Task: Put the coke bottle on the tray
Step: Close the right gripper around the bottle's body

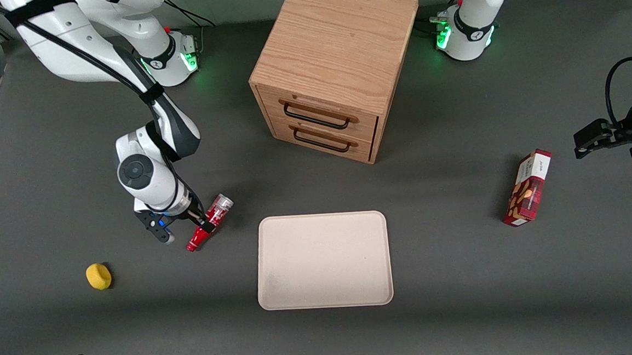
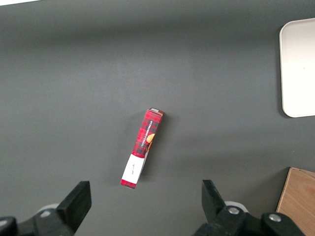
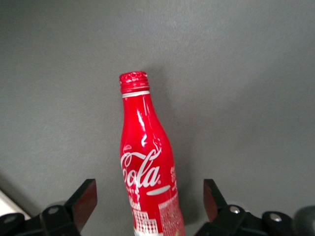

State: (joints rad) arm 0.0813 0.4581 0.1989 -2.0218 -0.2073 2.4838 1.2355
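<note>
The coke bottle (image 1: 209, 222) lies on its side on the dark table, beside the tray (image 1: 324, 260) toward the working arm's end, cap pointing nearer the front camera. In the right wrist view the red bottle (image 3: 147, 162) with white script lies between my fingers (image 3: 84, 200), with a gap on each side. My gripper (image 1: 187, 225) is low over the bottle, open, its fingers not yet down around the body. The beige tray has nothing on it; its corner also shows in the left wrist view (image 2: 298, 69).
A wooden drawer cabinet (image 1: 331, 69) stands farther from the front camera than the tray. A yellow object (image 1: 99, 276) lies toward the working arm's end. A red-and-white snack box (image 1: 528, 188) lies toward the parked arm's end.
</note>
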